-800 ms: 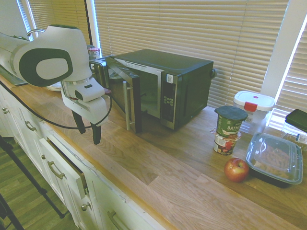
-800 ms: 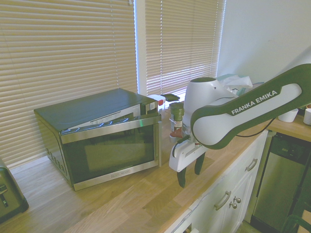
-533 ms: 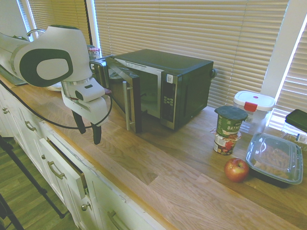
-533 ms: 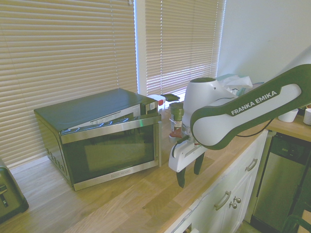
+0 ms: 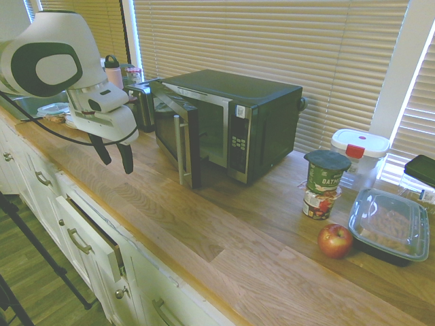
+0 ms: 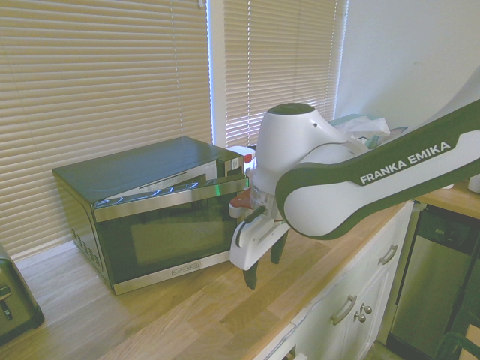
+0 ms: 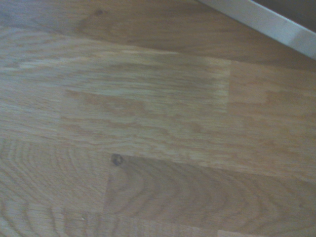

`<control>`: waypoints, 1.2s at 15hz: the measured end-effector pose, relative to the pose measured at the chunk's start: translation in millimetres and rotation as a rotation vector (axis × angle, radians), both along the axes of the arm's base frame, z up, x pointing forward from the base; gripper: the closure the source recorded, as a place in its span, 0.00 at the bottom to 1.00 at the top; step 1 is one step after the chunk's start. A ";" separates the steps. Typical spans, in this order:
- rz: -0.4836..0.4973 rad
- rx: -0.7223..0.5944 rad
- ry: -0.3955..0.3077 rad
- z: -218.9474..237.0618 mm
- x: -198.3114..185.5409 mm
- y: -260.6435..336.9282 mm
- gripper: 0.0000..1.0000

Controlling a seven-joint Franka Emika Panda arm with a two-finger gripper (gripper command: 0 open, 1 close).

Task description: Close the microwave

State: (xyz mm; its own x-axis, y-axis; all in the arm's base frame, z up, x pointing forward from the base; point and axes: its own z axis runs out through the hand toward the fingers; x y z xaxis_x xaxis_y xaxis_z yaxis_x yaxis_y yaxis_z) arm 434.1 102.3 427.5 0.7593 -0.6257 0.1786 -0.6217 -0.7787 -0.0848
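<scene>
— What has moved?
— Just me: my fingers (image 5: 117, 166) have shifted along the table towards the toaster (image 6: 16, 300). They hang apart, with nothing between them, over the wood in front of the microwave.
— And the door (image 6: 169, 236)?
— Ajar, exactly as it was, its upright handle (image 5: 179, 149) facing out. I'm not touching it.
— How will it handle?
— Rigid and fairly light on its hinge, I'd guess, with some stiffness at the latch. Steel and glass may be slick, so I'd push flat near the handle side rather than pinch. Gently, too: the glass could suffer from a knock.
— Will the microwave (image 5: 275, 132) stay put?
— It stands on the table (image 5: 224, 238), back by the blinds (image 5: 272, 41). It looks heavy enough, though a hard shove off-line might skid it on smooth wood.
— Anything else around?
— An apple (image 5: 335, 241), stacked cups (image 5: 326, 174) and a lidded tub (image 5: 389, 225) sit past the button-panel side. Below the table's edge, a drawer (image 5: 92, 238) stands partly open.
</scene>
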 end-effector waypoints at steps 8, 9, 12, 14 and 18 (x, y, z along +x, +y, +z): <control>-0.054 0.026 -0.052 55.2 57.0 -2.8 0.00; -0.067 0.029 -0.041 56.4 71.8 -6.2 0.00; -0.093 0.034 -0.016 55.0 115.8 -8.5 0.00; -0.119 0.035 -0.001 56.1 139.2 -9.6 0.00; -0.181 0.047 -0.004 63.8 185.3 -34.9 0.00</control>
